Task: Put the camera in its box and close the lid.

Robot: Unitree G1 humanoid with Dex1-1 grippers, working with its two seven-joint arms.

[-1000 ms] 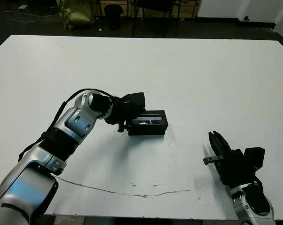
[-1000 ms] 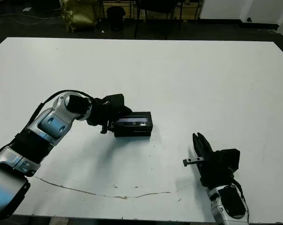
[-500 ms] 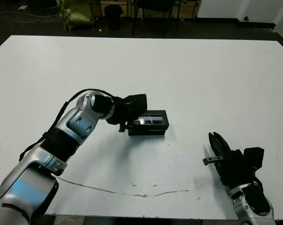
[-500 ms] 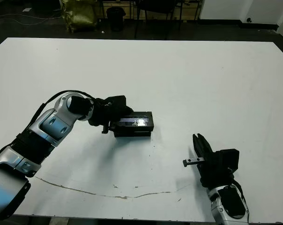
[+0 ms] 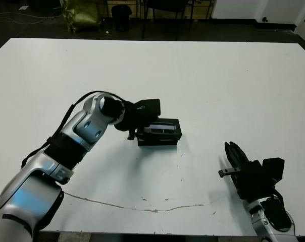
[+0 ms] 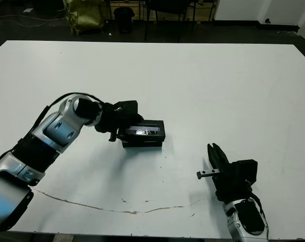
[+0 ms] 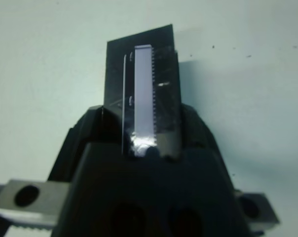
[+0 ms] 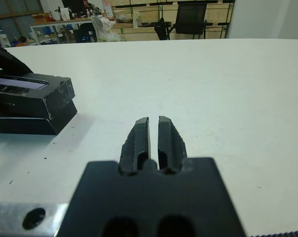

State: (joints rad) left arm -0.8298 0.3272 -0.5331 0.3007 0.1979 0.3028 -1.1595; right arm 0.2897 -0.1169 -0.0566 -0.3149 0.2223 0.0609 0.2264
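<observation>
The black box (image 5: 160,140) sits mid-table with the lid (image 5: 160,128) lying on top of it, its pale purplish window strip facing up. In the right wrist view the lid (image 8: 25,91) rests a little askew over the box (image 8: 20,123). My left gripper (image 5: 141,129) is at the box's left end, and its fingers (image 7: 92,126) hug the two long sides of the lid (image 7: 143,84). The camera is hidden. My right gripper (image 5: 229,147) rests near the front right of the table, shut on nothing, its fingertips (image 8: 141,123) pointing toward the table's far edge.
A thin dark crack line (image 5: 142,206) runs along the table's front. Chairs and a bin (image 5: 122,10) stand on the dark floor beyond the far edge. Bare white table (image 5: 233,80) spreads right of and behind the box.
My left elbow has risen and the wrist has turned slightly at the box's left end. The glare on the lid's window has shifted. The right arm has not moved.
</observation>
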